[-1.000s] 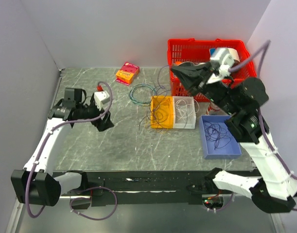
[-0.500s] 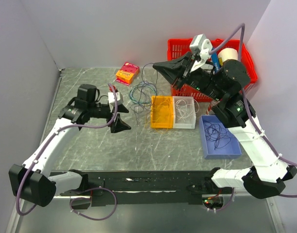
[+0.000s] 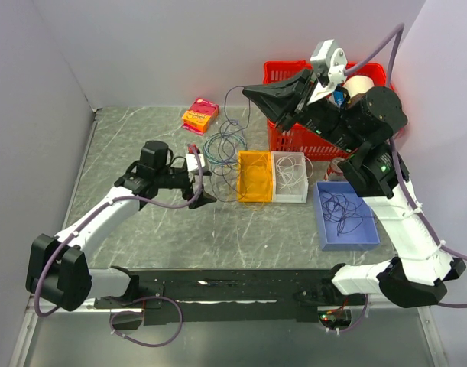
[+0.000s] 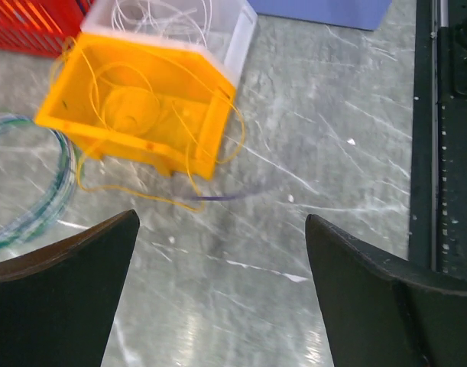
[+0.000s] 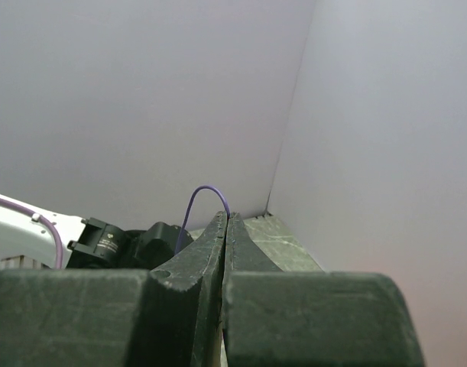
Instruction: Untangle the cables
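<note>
My right gripper (image 3: 249, 92) is raised high above the table and shut on a thin dark purple cable strand (image 3: 225, 107). The strand hangs down to the loose bunch of cables (image 3: 231, 164) beside the yellow bin (image 3: 254, 177). In the right wrist view the strand (image 5: 205, 193) arcs out of the shut gripper (image 5: 227, 219). My left gripper (image 3: 200, 189) is open and empty, low over the table just left of the yellow bin. In the left wrist view the gripper (image 4: 222, 220) faces yellow strands (image 4: 126, 99) spilling from the bin and a purple strand (image 4: 218, 197) hanging above the table.
A round blue-green wire coil (image 3: 218, 144) lies behind the bunch. A clear bin (image 3: 291, 177) with white strands adjoins the yellow bin. A blue tray (image 3: 322, 222) with dark strands sits at the right, a red basket (image 3: 283, 73) at the back, and a pink-orange box (image 3: 200, 115) at the back left.
My right gripper has risen and swung left, lifting the purple strand. My left arm has moved right across the table, towards the yellow bin.
</note>
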Motion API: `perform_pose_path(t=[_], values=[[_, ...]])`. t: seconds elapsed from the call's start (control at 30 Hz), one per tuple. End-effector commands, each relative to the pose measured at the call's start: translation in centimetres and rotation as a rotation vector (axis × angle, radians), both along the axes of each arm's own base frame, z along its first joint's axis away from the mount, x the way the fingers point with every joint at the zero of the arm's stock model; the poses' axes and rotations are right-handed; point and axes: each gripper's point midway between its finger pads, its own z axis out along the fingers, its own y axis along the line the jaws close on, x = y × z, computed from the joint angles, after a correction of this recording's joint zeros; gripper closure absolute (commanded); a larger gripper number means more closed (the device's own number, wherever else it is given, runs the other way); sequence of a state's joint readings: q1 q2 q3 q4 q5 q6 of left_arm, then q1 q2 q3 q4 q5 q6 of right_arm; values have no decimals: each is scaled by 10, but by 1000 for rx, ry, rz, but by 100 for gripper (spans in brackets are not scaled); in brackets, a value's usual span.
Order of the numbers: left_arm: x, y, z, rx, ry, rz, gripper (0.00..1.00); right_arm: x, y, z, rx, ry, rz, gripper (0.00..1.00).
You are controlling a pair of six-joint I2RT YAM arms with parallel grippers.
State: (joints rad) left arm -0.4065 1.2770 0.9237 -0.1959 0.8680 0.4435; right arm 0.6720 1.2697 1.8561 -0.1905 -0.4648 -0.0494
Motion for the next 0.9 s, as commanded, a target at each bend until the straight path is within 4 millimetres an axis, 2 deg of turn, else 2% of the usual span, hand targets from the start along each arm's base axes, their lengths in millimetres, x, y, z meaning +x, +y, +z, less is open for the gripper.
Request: perform_pose_path(t=[0.0,0.07,0.13,0.23,0.37,0.4,0.43,0.47,0.5,0.67,0.77,0.8,0.87], values=[[-2,-14,17,-55,-125,-103,4,-7,-4,16,27,-26,3,100],[-25,-18,13,-79,-130,-230,4,-7,-4,15,28,-23,-1,100],[-39,-20,7,-78,-141,-302,4,-6,-5,14,29,-19,-5,100],[-58,-20,0,-73,-165,-399,4,-6,-4,14,29,-15,-3,100],[-75,-22,3,-104,-182,-493,4,-4,-4,13,32,-6,-9,100],[-72,-24,5,-102,-187,-482,4,-3,-4,13,32,-4,-8,100],[-73,-27,4,-100,-115,-450,4,-2,-1,10,31,6,-4,100],[-61,-33,13,-119,-162,-422,4,-1,-2,10,33,6,-7,100],[-57,-36,14,-117,-150,-390,4,-1,-1,9,31,10,-3,100],[-37,-43,12,-110,-113,-265,1,0,2,9,35,14,2,100],[-31,-46,11,-123,-95,-236,10,0,3,8,29,18,4,100],[-31,-46,11,-126,-90,-237,19,0,3,7,30,19,3,100],[-35,-49,11,-136,-69,-248,25,0,3,8,31,15,1,100]])
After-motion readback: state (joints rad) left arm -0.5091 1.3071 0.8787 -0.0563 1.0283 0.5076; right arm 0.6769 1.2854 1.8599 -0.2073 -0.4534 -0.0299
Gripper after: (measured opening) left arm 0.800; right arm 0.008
